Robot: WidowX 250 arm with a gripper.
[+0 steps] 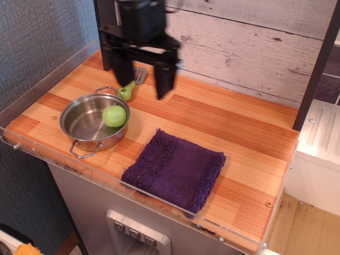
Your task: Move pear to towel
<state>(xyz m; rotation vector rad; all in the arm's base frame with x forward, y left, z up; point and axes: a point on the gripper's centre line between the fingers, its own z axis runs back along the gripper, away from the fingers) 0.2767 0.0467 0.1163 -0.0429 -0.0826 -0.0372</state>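
End effector (142, 82), jaws wide and empty, hovers above and behind the pear (115, 116) in the steel pan (79, 126); descending, a finger likely clips the rim.

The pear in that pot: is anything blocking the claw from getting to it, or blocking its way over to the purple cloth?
Nothing visible covers the pear; it lies open from above in the lidless steel pan. The open gripper hangs above and behind it. Toward the towel, only the pan's low rim is in the way, so the pear must be lifted over it.
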